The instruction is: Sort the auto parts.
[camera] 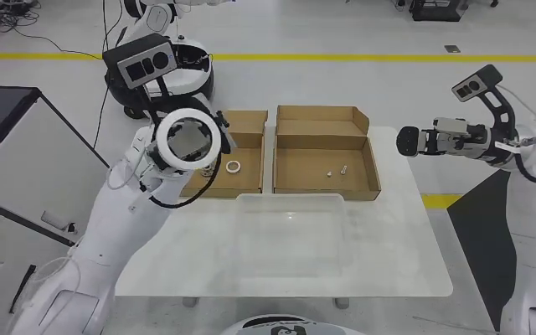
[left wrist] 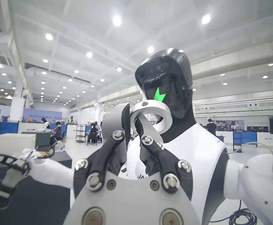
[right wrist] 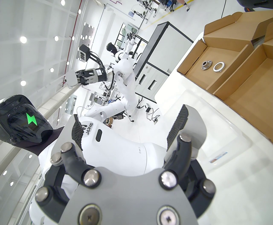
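Mid-frame in the left wrist view, the left gripper pinches the metal collar by its wall, one finger through the bore.
Rigid, smooth and probably weighty, it could pivot or slip in this one-wall hold; the right gripper gapes wide, empty.

Left gripper has a silver metal ring pinched by its wall. The slim finger pokes through the ring's hole and the wide padded finger presses on it from outside. The ring sits tilted, with a little threaded hole in its rim. Way behind the ring there's an open shelf rack and rows of round ceiling lights.
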Available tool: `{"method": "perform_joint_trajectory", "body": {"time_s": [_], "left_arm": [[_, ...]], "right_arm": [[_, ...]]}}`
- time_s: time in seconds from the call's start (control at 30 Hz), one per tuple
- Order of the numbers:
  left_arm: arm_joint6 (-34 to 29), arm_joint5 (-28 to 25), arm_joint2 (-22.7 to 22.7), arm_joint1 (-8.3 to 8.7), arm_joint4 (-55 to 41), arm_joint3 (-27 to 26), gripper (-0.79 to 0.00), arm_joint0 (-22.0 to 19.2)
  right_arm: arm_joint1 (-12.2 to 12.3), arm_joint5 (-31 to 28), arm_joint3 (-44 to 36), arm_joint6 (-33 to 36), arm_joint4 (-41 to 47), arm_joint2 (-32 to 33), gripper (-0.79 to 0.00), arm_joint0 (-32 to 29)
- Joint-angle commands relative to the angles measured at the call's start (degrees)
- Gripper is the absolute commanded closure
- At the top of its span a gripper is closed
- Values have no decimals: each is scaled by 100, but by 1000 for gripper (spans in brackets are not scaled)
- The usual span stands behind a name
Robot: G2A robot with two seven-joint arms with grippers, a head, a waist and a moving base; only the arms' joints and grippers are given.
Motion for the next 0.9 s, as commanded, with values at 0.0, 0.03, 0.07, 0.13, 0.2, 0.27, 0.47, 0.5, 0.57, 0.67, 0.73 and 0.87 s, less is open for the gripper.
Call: {"method": "perform_joint_trajectory", "body": {"time_s": [0.0,0.03,0.07,0.13,0.2,0.27,0.47,0.5,0.57,0.67,0.73,0.87], "left_arm": [[-153,158,-38,22,404,97,0,18],[-208,212,-54,30,544,118,0,21],[-241,246,-67,35,655,123,0,25],[-206,211,-20,23,517,55,0,69],[-244,248,-17,22,546,31,0,43],[-219,223,2,14,457,12,0,53],[-115,119,63,-22,-4,-40,0,85],[-124,128,60,-25,-18,-45,0,78],[-114,118,70,-35,-131,-58,0,87],[-136,140,92,-50,-260,-88,0,80],[-166,170,83,-52,-234,-87,0,62],[-166,170,83,-52,-234,-87,0,62]], "right_arm": [[0,0,0,0,0,0,-785,0],[0,0,0,0,0,0,-785,0],[0,0,0,0,0,0,-785,0],[0,0,0,0,0,0,-785,0],[0,0,0,0,0,0,-785,0],[0,0,0,0,0,0,-785,0],[0,0,0,0,0,0,-785,0],[0,0,0,0,0,0,-785,0],[0,0,0,0,0,0,-785,0],[0,0,0,0,0,0,-785,0],[0,0,0,0,0,0,-785,0],[0,0,0,0,0,0,-785,0]]}}
